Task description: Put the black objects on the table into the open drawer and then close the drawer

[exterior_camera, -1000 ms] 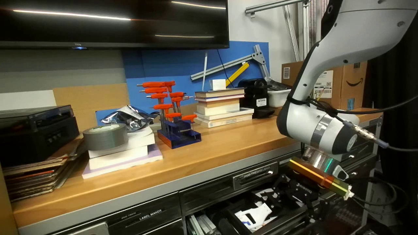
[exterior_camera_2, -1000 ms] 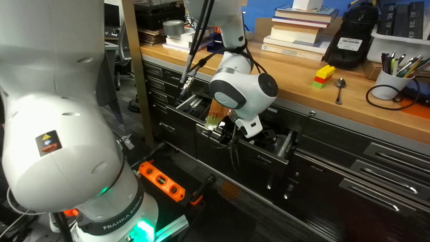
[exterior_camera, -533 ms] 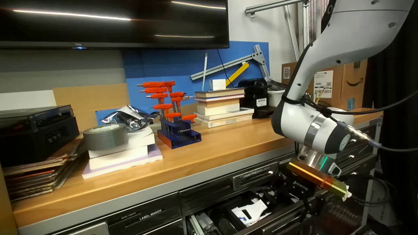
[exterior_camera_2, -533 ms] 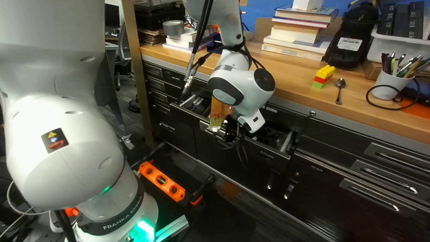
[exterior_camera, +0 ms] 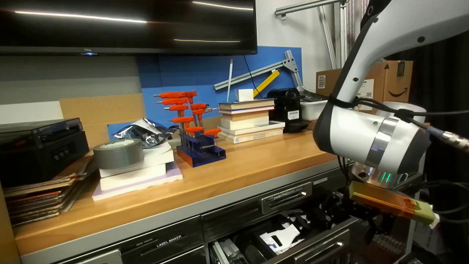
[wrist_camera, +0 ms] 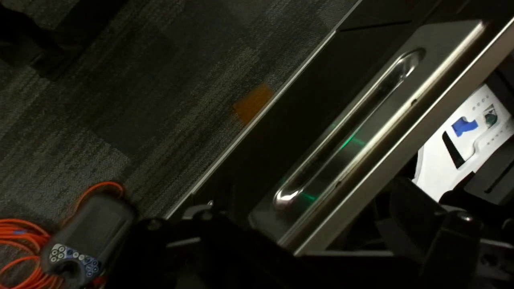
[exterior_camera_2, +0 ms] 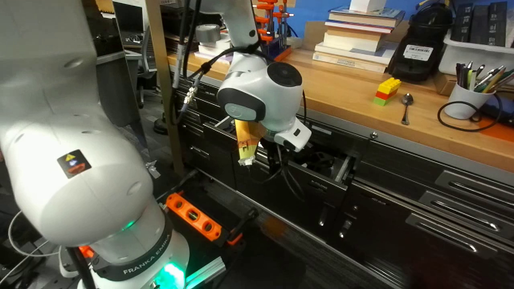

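1 open drwr (wrist_camera: pixel 377 160) blw hand (wrist_camera: pixel 325 216)

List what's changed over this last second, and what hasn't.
The drawer slid slightly inward early in that second and remains open. The arm then swung left and slightly up in an exterior view, uncovering more of the red-handled tools. Nothing was visibly grasped or let go; the jaws stay open. Unchanged: the stacked books, toy bricks and spoon on the table.

screen (exterior_camera: pixel 128 31) hanging before wall (exterior_camera: pixel 266 35), reflecting light strips (exterior_camera: pixel 80 17) | dark curtain (exterior_camera: pixel 441 77) hanging | grey carpet (wrist_camera: pixel 160 72) showing orange patch (wrist_camera: pixel 253 102) | chair (exterior_camera_2: pixel 148 71) standing beyond post (exterior_camera_2: pixel 163 80)
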Robot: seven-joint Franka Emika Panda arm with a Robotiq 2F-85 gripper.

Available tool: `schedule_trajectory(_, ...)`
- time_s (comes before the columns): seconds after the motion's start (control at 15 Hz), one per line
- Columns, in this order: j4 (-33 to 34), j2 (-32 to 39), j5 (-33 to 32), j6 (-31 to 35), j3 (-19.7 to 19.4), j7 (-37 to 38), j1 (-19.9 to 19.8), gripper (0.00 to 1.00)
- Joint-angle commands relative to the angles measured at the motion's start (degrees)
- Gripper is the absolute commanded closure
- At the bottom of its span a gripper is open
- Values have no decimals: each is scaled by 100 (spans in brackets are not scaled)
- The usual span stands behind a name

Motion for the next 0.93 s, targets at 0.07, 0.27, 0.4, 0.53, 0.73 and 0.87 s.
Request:
schedule_trajectory(0.07,-250,416,-1573,214,-316,1426,286,0)
schedule_trajectory(0.27,-275,739,-3086,-91,-1165,2747,987,0)
schedule_trajectory(0.4,-210,804,-4053,-521,-1722,3504,1471,0)
schedule_trajectory(0.53,-20,762,-4924,-968,-1659,4098,1338,0)
schedule_trajectory(0.73,355,672,-5221,-1518,-1326,4174,1099,0)
schedule_trajectory(0.87,604,784,-5295,-1748,-1189,4238,1039,0)
